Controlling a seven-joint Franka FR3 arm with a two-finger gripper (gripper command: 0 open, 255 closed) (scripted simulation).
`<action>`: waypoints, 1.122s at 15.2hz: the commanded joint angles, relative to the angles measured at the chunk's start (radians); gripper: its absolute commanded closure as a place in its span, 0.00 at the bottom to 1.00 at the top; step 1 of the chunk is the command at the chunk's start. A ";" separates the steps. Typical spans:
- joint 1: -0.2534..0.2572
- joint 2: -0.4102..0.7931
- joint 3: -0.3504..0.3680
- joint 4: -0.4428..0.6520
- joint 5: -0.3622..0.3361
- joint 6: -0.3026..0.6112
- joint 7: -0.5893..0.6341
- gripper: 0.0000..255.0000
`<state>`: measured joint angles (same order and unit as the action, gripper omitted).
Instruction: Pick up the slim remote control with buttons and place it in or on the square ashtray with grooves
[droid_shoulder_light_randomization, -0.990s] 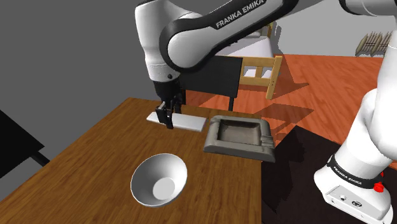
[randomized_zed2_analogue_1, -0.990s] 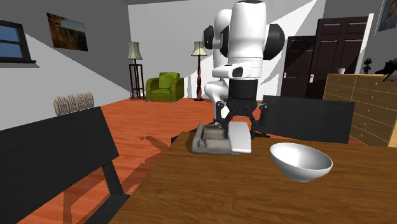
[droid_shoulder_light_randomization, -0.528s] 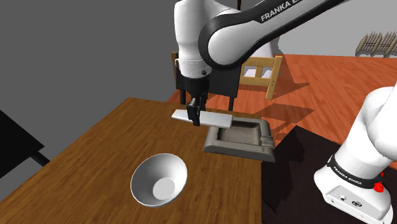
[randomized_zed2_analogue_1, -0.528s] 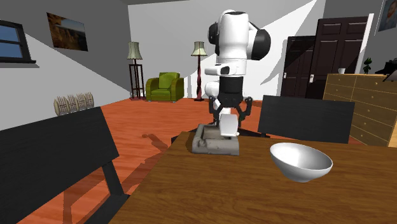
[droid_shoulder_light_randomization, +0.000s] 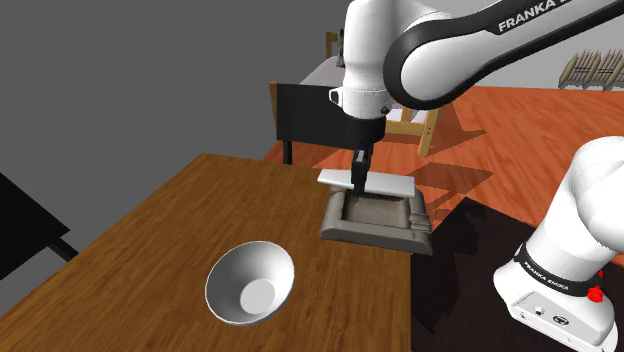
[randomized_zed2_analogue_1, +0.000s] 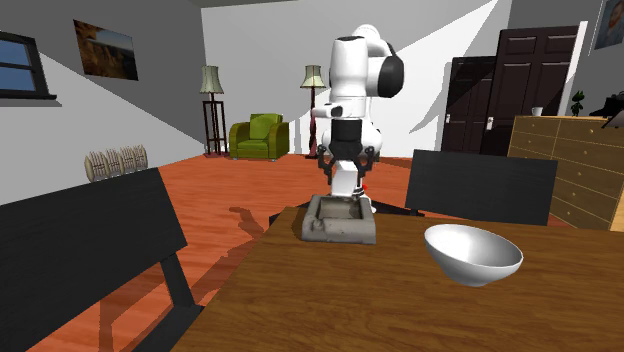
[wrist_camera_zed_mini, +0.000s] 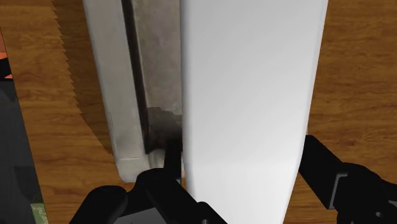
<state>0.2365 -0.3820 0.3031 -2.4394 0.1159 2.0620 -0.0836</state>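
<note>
Across the wooden worktop (droid_shoulder_light_randomization: 150, 240), a white bowl (droid_shoulder_light_randomization: 250, 283) sits well apart from the grey square ashtray (droid_shoulder_light_randomization: 372, 236). Above the ashtray's far rim hangs the flat white remote control (droid_shoulder_light_randomization: 388, 185), level, pinched near its middle by the black tool (droid_shoulder_light_randomization: 357, 187).

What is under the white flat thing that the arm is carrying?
The grey square ashtray, on the wooden table. Its rim and part of its hollow show; the remote covers the rest.

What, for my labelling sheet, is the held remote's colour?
Plain white, with no buttons visible; the remote shows best in the wrist view.
</note>
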 joint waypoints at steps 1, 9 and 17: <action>0.003 -0.086 -0.027 -0.070 0.014 -0.016 -0.037 1.00; 0.005 -0.077 -0.025 -0.162 0.019 0.085 -0.047 1.00; 0.002 -0.020 -0.011 -0.215 0.019 0.193 -0.042 1.00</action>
<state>0.2381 -0.4069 0.2895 -2.6507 0.1348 2.2462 -0.1276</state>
